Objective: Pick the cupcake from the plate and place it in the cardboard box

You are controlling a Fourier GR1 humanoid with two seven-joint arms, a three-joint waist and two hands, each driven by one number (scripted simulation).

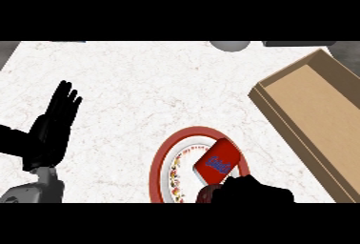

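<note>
A white marbled counter [141, 86] was seen to fill most of the view, with wide bare room across its left and middle parts. At the right, a cardboard box [330, 138] was laid open-topped and slanted, its near wall running from the upper middle down to the lower right edge; its tan floor was shown with nothing on it. Near the lower middle, a red-rimmed plate [160, 164] with a patterned white inner band was set apart from the box by a strip of counter. On the plate a red packet [218, 162] was tilted on edge, and blue lettering was printed on it — too small to be read. Just below the packet, at the plate's near side, a small brown shape — apparently the cupcake [207, 194] — was glimpsed, mostly hidden by the right hand [253, 190]. That hand was lowered over it at the bottom edge; whether its fingers were curled round the cupcake could not be told. The left hand [53, 126] was held open at the left edge, fingers straight and pointing up. A grey rounded object [229, 45] was cut off at the far edge.
</note>
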